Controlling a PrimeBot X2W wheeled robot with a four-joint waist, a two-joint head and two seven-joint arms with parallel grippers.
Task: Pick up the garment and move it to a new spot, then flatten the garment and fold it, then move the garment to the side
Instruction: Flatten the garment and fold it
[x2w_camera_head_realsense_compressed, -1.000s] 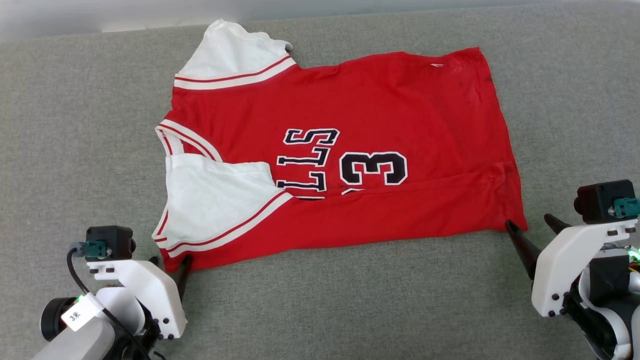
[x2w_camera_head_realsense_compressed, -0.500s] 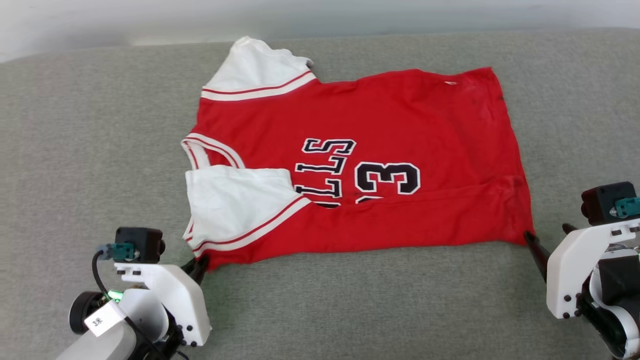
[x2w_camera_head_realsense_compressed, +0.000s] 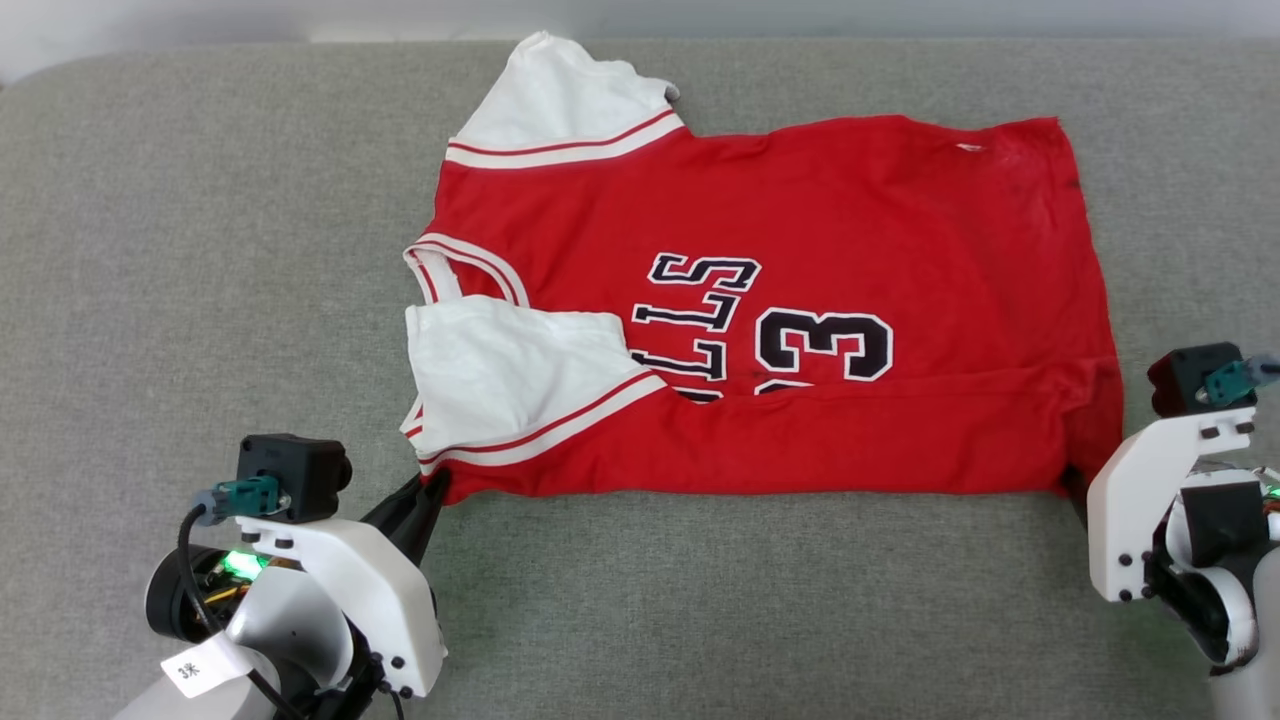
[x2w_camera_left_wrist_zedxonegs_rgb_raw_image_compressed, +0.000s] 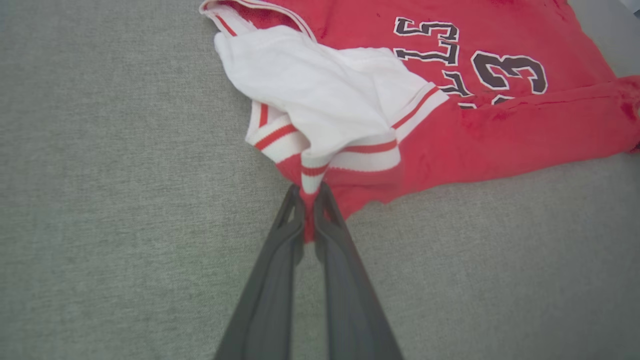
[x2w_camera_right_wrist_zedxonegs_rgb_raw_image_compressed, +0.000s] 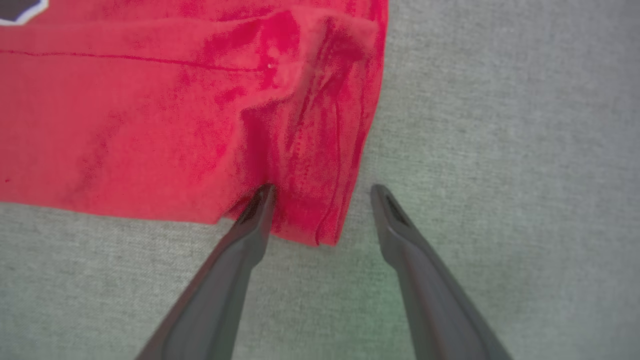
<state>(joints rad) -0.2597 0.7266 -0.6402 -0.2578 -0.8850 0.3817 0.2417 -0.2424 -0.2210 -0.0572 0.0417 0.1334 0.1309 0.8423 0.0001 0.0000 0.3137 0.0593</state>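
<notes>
Garment (x2w_camera_head_realsense_compressed: 820, 230) lies long-axis nine-to-three across the head view on grey cloth surface (x2w_camera_head_realsense_compressed: 200, 250). Its seven-o'clock sleeve corner is pinched in the left gripper (x2w_camera_left_wrist_zedxonegs_rgb_raw_image_compressed: 310, 200); the right gripper (x2w_camera_right_wrist_zedxonegs_rgb_raw_image_compressed: 322, 189), jaws apart, straddles the four-o'clock hem corner, not yet clamped.

**Item Count: One Garment, Two Grippers**

Garments: one, a red jersey T-shirt (x2w_camera_head_realsense_compressed: 800, 200) in knit fabric.
White short sleeves with red-striped trim: two, the far white sleeve (x2w_camera_head_realsense_compressed: 560, 100) and the near white sleeve (x2w_camera_head_realsense_compressed: 500, 370).
Whole numerals in plain sight: one, a black white-outlined "3" (x2w_camera_head_realsense_compressed: 825, 345).
Grippers: two, the left gripper (x2w_camera_left_wrist_zedxonegs_rgb_raw_image_compressed: 309, 192) and the right gripper (x2w_camera_right_wrist_zedxonegs_rgb_raw_image_compressed: 322, 187).
Long dark fingers (x2w_camera_right_wrist_zedxonegs_rgb_raw_image_compressed: 235, 260): four, two per gripper.
Wrist cameras: two, the left black camera box (x2w_camera_head_realsense_compressed: 292, 475) and the right black camera box (x2w_camera_head_realsense_compressed: 1190, 378).
Labels: one white paper label (x2w_camera_head_realsense_compressed: 195, 668).
Surfaces: one grey woven fabric surface (x2w_camera_head_realsense_compressed: 200, 250).
</notes>
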